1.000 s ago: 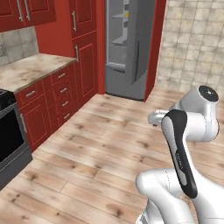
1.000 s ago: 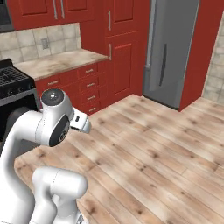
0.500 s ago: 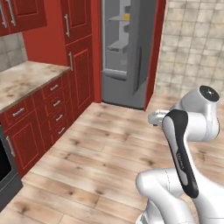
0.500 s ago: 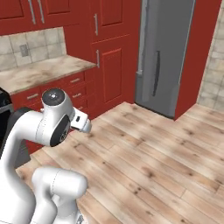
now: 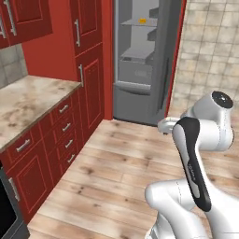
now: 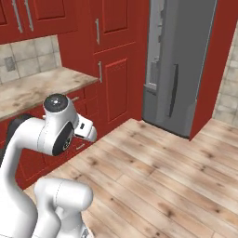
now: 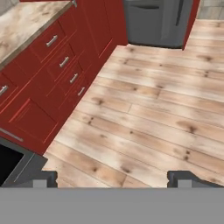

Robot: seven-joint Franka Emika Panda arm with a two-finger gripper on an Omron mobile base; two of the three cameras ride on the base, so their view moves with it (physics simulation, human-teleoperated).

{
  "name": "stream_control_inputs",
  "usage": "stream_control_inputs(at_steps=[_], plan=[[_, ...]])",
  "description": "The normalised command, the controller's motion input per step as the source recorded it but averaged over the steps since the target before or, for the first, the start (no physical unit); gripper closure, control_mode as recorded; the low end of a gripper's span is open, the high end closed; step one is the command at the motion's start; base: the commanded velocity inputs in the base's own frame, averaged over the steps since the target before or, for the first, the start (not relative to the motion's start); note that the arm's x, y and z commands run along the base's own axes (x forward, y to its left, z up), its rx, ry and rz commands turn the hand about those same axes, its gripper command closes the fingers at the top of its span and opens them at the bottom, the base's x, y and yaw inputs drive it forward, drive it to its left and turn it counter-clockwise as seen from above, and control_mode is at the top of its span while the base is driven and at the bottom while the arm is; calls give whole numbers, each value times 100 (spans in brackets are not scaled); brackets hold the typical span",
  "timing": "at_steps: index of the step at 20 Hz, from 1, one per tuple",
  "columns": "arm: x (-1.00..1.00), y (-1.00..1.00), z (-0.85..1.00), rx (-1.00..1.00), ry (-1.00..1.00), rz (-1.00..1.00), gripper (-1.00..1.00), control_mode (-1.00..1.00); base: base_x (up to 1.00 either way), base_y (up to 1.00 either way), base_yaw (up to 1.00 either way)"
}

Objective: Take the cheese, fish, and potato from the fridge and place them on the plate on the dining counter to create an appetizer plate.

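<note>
- We judge the task barely begun: nothing has been collected, and all three foods remain to be fetched and plated.
- The fridge (image 5: 142, 60) stands open at the far end of the wood floor (image 5: 121, 177), between red panelling; its grey shelves face us.
- A small orange-yellow item, probably the cheese (image 5: 142, 21), lies on an upper shelf; too small for us to tell its long axis or pointing.
- The claw (image 7: 113, 178) is spread wide and empty, aimed down at the floor beside the red drawers (image 7: 57, 65).
</note>
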Motion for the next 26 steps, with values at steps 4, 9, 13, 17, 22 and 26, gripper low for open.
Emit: stream_control_inputs(at_steps=[4,9,13,17,22,26], plan=[[0,0,0,0,0,0,-100,100,100,20,-13],[0,0,0,0,0,0,-100,100,100,10,-19],[0,0,0,0,0,0,-100,100,100,31,-22],[0,0,0,0,0,0,-100,100,100,39,-21],[0,0,0,0,0,0,-100,100,97,19,-21],[0,0,0,0,0,0,-100,100,93,0,-20]])
